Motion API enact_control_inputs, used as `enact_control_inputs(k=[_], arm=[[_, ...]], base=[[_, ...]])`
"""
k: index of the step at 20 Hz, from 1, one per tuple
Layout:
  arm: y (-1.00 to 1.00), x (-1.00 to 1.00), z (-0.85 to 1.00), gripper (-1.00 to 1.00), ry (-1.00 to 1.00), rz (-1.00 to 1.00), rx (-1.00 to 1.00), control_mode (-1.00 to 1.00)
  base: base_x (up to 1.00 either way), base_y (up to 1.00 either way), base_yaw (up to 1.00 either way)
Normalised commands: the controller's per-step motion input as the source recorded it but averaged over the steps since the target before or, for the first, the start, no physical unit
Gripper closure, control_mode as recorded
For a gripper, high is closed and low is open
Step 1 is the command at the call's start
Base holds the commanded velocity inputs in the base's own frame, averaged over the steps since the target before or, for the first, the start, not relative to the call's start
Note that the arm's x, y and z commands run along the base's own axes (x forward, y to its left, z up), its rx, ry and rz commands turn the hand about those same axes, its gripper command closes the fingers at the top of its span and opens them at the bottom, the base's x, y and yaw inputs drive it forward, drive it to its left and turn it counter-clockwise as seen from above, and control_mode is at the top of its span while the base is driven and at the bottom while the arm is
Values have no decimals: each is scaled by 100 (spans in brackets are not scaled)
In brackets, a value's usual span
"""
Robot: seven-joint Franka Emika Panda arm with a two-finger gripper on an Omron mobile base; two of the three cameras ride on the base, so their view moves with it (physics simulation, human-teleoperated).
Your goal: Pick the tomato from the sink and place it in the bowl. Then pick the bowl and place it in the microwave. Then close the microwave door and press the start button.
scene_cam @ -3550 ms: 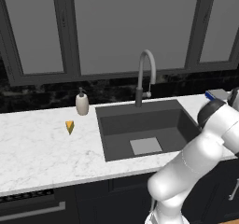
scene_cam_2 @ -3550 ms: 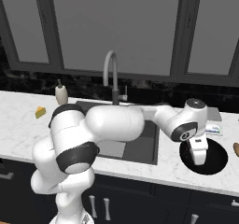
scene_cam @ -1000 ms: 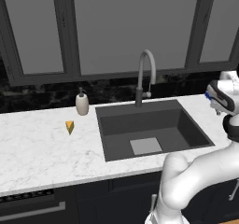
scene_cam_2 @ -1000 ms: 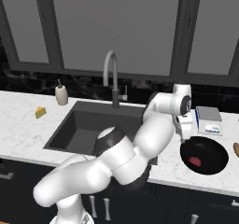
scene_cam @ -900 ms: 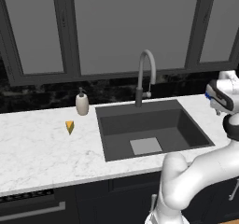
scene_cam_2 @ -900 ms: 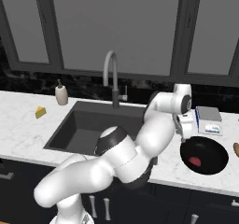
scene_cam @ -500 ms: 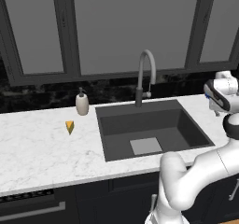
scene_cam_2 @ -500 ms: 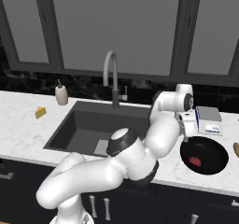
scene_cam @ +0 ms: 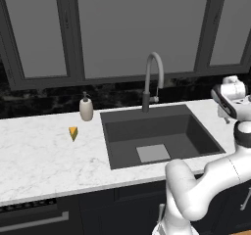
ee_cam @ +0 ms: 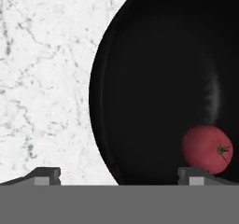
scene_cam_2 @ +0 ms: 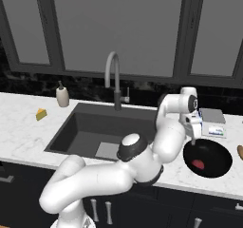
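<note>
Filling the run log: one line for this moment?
tomato: in bowl | pincer: open, above bowl rim | sink: no tomato

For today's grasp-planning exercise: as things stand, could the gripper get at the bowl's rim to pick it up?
Probably yes. The open gripper hangs just above the bowl, its fingertips either side of the near rim. The tomato lies inside by one fingertip, apparently clear of the rim; bare counter flanks the other.
</note>
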Motion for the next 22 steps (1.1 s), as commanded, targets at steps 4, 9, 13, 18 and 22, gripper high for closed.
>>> enact_control_inputs(k=[4,9,13,18,22], arm=[[0,0,-53,-100,0,14,5,-100],[-14,-3,-42,-100,0,14,6,-100],[-9,-3,-38,100,0,13,1,-100],[-1,-7,-3,100,-3,7,0,-100],[0,0,0,100,-1,1,0,-100]], base=[[0,0,0],[0,0,0],[0,0,0],[0,0,0],[0,0,0]])
